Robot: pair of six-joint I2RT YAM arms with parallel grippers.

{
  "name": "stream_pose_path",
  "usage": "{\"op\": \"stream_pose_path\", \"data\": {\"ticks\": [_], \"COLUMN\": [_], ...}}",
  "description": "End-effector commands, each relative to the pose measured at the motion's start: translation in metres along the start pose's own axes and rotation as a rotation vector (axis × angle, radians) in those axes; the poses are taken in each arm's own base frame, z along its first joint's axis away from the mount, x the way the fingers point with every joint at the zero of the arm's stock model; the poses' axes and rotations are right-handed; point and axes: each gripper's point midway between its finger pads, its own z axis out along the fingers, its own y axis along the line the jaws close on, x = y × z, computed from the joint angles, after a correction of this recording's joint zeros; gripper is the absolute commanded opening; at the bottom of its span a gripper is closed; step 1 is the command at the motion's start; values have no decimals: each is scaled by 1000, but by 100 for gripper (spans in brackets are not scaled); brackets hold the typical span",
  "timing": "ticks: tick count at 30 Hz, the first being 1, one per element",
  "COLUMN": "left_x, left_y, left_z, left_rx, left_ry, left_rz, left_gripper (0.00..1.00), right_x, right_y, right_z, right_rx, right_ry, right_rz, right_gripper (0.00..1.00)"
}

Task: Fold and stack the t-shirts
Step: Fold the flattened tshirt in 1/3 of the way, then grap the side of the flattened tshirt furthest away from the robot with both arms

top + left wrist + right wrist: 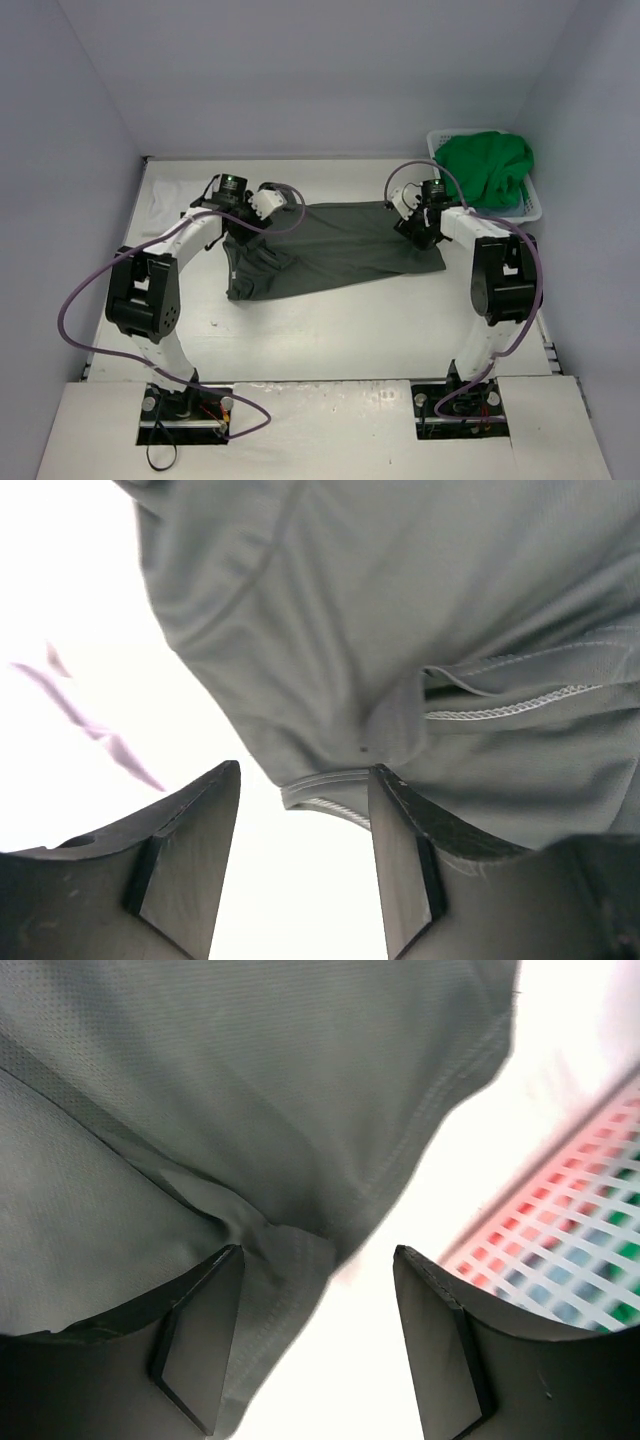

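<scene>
The dark grey shirt (330,250) lies spread across the middle of the table (330,340), its long axis running left to right, with some folds bunched at its left end. The left gripper (270,200) hangs low over the shirt's far left corner. In the left wrist view its jaws stand apart, with a stitched hem of the cloth lying between them and nothing pinched. The right gripper (405,205) sits at the shirt's far right corner, jaws likewise spread. In the right wrist view the cloth's edge runs beside one of its fingers (200,1350), perhaps touching it, though the close view makes that hard to judge. The green shirt (490,165) is heaped in the white basket (535,208) at the table's far right corner.
</scene>
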Motion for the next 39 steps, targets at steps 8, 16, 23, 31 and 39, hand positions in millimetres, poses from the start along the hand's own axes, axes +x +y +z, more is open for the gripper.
{"op": "stream_pose_path", "data": {"ticks": [8,16,23,31,39], "left_x": [-62,-82,-86,-79,-75], "left_y": [59,87,104,107,106], "left_z": [-43,-7,10,22,33], "left_rx": [-157,-157,-136,-110,-90], "left_ry": [-134,-149,-144,-145,-141], "left_rz": [-28,-108,-147,-173,-177], "left_gripper": [51,51,51,51,51], "right_x": [-43,-92,-112,-112,-93], "right_y": [-62,-100,-96,-93,-77], "right_z": [-40,-9,36,62,81], "right_rx": [74,9,-124,-163,-196], "right_ry": [-179,-334,-373,-367,-309], "right_rz": [64,170,215,239,228], "right_gripper": [59,58,58,59,40]}}
